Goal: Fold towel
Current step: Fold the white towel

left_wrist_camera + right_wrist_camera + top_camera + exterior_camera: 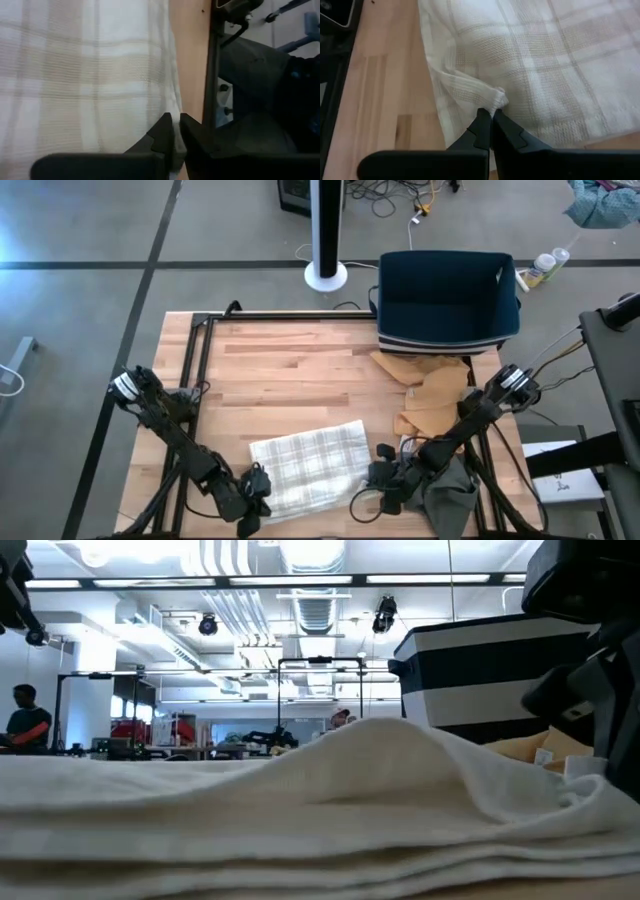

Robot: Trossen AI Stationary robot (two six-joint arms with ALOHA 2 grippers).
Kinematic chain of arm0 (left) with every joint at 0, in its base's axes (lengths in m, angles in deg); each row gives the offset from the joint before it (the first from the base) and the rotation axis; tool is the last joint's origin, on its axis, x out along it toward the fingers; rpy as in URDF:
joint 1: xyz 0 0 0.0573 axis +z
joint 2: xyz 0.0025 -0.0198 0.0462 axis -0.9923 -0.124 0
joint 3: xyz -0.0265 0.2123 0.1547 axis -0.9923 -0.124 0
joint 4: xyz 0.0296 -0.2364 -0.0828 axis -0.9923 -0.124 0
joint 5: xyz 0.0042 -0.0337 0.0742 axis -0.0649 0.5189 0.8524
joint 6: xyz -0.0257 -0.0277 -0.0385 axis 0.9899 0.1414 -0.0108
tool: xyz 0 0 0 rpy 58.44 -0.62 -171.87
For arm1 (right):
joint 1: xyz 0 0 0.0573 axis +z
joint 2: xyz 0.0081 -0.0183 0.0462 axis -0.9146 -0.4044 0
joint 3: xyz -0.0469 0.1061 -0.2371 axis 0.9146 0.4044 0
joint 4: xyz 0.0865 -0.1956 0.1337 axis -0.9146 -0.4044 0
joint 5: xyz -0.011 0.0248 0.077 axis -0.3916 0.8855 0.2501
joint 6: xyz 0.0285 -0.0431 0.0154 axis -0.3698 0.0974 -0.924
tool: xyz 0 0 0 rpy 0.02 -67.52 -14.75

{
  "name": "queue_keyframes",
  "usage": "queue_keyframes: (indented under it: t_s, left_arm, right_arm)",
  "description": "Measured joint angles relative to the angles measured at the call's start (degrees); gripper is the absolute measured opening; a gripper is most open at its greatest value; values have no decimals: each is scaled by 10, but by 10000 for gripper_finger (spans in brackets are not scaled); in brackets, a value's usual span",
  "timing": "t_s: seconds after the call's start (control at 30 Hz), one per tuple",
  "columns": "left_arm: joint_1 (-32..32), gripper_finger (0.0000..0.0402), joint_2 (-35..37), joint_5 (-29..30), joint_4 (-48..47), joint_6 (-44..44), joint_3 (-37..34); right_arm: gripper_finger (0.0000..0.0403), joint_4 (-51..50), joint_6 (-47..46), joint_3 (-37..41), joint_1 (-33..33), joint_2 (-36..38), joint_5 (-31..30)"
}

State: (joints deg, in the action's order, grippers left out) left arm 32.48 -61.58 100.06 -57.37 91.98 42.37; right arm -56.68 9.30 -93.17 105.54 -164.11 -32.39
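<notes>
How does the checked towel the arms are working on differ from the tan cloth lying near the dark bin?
The checked towel is white with pale plaid lines; the tan cloth is plain brownish. The towel lies mostly flat near the table's front edge, both grippers at its ends; the tan cloth lies crumpled beside the bin, untouched. The right gripper pinches a bunched fold of towel. Both rest on the wooden table.

Overhead, straight down on the whole table. Low, level across the near-edge towel into the room. Wrist views close over that towel's near corners, shared by all.
</notes>
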Motion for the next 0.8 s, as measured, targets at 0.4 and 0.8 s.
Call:
queue_keyframes:
  t_s: [0.4, 0.8]
  left_arm:
    - [-43, 104, 18, 4, 3, 75, 0]
    - [-80, 98, -17, 178, -12, 124, 0]
  right_arm:
    - [33, -93, 18, -1, 0, 51, -7]
    - [118, -333, 16, -107, 15, 59, -15]
